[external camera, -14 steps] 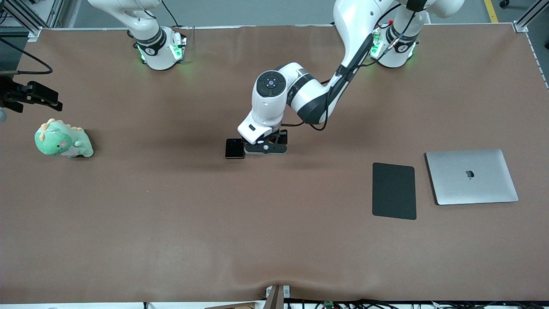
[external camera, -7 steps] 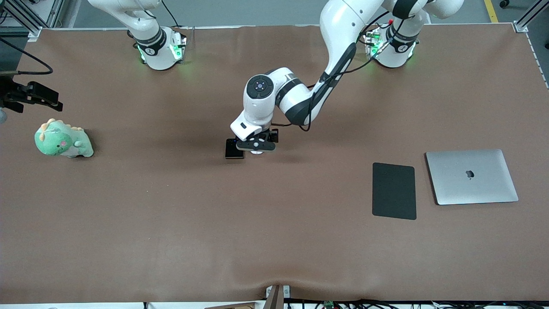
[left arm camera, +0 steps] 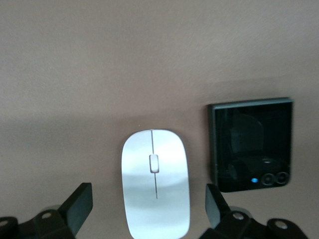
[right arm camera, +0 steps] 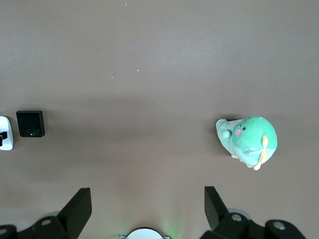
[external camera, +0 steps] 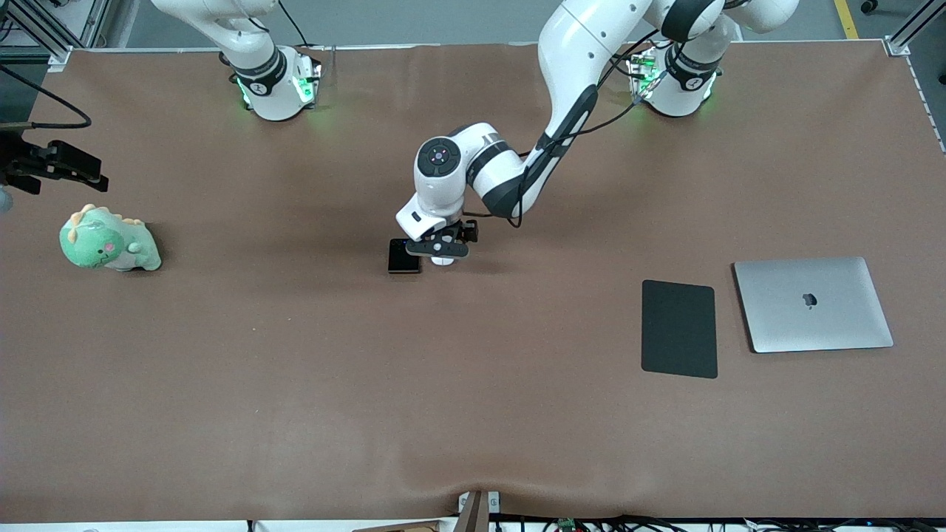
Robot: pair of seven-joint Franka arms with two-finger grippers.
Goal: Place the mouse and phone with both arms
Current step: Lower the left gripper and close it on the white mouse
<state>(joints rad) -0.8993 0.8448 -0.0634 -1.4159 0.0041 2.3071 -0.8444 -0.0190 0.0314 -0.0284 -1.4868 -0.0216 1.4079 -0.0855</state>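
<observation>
The white mouse (left arm camera: 155, 181) lies on the brown table beside the black phone (left arm camera: 250, 143), the phone toward the right arm's end. In the front view the phone (external camera: 404, 256) shows, and the mouse (external camera: 443, 261) is mostly hidden under my left gripper (external camera: 441, 250). My left gripper (left arm camera: 148, 206) is open and low over the mouse, one finger on each side, apart from it. My right gripper (right arm camera: 148, 209) is open and empty, high over the table near its own base. It juts into the front view. The phone (right arm camera: 30, 123) also shows in the right wrist view.
A matte black pad (external camera: 679, 328) and a closed silver laptop (external camera: 813, 304) lie toward the left arm's end. A green plush dinosaur (external camera: 109, 240) sits toward the right arm's end and shows in the right wrist view (right arm camera: 247, 140). My right gripper (external camera: 55, 164) juts in at that edge.
My left arm has moved toward the right arm's end, bringing its open gripper from beside the phone to over the mouse. The phone and the right arm have not moved.
</observation>
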